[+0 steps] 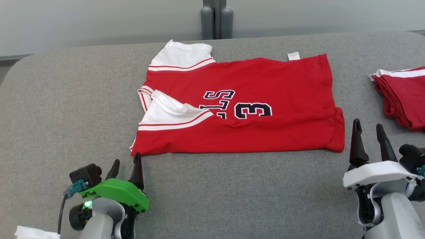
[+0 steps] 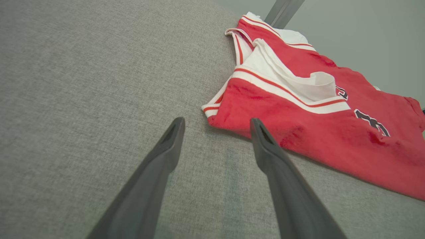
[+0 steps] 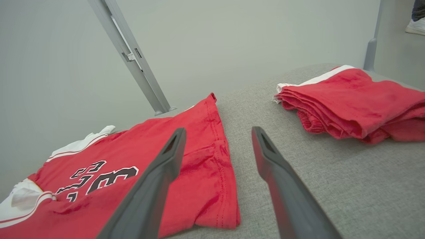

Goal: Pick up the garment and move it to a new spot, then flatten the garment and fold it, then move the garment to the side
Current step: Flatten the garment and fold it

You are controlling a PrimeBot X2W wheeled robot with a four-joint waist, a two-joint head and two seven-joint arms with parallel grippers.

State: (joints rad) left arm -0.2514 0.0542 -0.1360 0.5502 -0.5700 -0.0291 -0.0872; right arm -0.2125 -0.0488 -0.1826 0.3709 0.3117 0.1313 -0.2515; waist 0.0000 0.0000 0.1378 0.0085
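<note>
A red jersey (image 1: 245, 99) with white sleeves and dark number print lies spread on the grey table (image 1: 66, 109), its near long edge folded over the middle. Its collar end points left and its hem right. My left gripper (image 1: 127, 166) is open just in front of the jersey's near left corner (image 2: 219, 113), not touching it. My right gripper (image 1: 368, 129) is open just right of the near hem corner (image 3: 215, 199), empty. In the right wrist view the jersey (image 3: 132, 172) reaches behind the left finger, its hem showing between the fingers.
A stack of folded red garments (image 1: 403, 96) sits at the table's right edge, also seen as the stack (image 3: 352, 103) in the right wrist view. A grey post (image 1: 216, 20) stands behind the table. A person's shoe (image 3: 415, 25) shows at the far right. A white cloth (image 1: 33, 232) lies by my left arm.
</note>
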